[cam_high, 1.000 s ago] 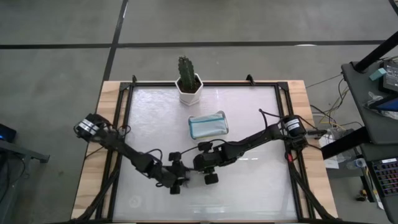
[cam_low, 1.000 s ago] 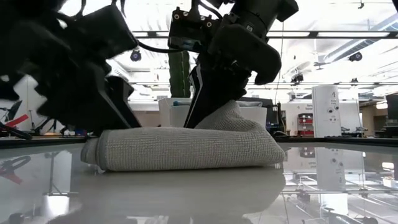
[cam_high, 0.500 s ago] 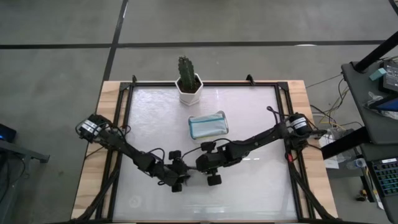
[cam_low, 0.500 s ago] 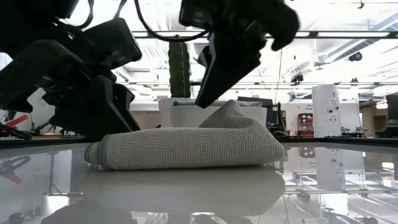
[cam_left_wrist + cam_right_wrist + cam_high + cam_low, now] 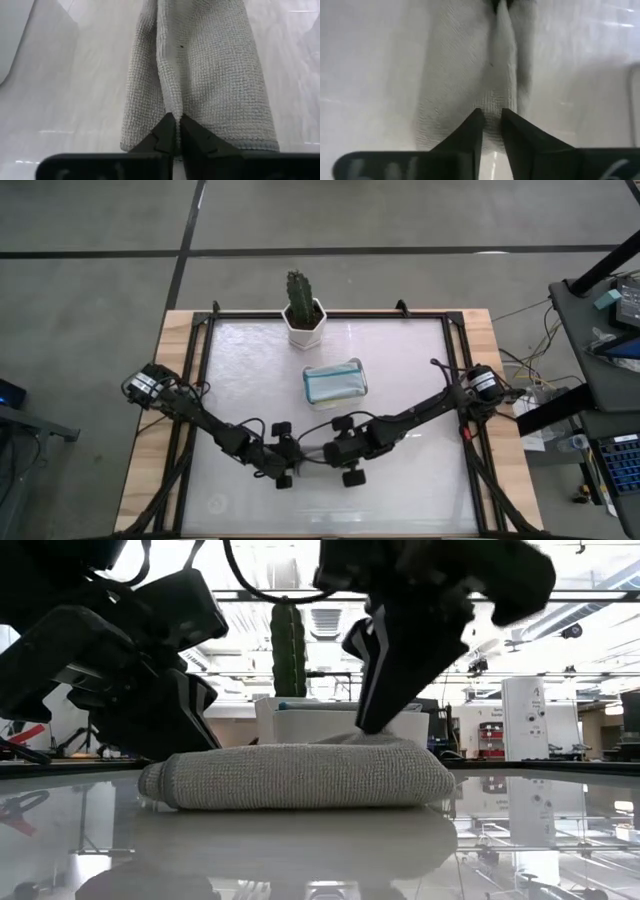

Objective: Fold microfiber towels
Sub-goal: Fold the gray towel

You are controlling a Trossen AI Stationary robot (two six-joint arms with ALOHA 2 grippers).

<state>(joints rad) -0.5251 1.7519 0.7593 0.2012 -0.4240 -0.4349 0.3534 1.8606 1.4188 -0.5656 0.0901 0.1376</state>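
Note:
A grey microfiber towel point(image 5: 300, 775), folded into a long thick strip, lies flat on the glossy table, near the front and between my two grippers. My left gripper point(image 5: 176, 119) stands at the end of the strip toward the table's left and is shut on a crease there. In the low view it point(image 5: 185, 740) shows as a dark mass at that end. My right gripper point(image 5: 491, 116) comes down on the opposite end point(image 5: 385, 740) with cloth between its fingers. In the high view the two grippers point(image 5: 296, 464) point(image 5: 332, 456) face each other. My left gripper pinches a raised crease point(image 5: 172, 106) at the towel's left end between its two fingertips. It comes in low from the table's left, along the strip. The towel rests on the table. My right gripper has a ridge of cloth point(image 5: 492, 102) at the towel's right end between its two fingers. The fingers slant down from the table's right. How many layers they hold does not show. The towel lies flat under them.
A cactus in a white pot point(image 5: 303, 315) stands at the table's far edge. A rectangular tray point(image 5: 335, 381) with a pale teal cloth in it sits behind the grippers. A black frame point(image 5: 452, 380) runs round the table top.
My right gripper has gone toward the table's near and right edges. The towel's right end, which stood up in a hump under it, now lies flat. The towel's left end has stayed on the table.

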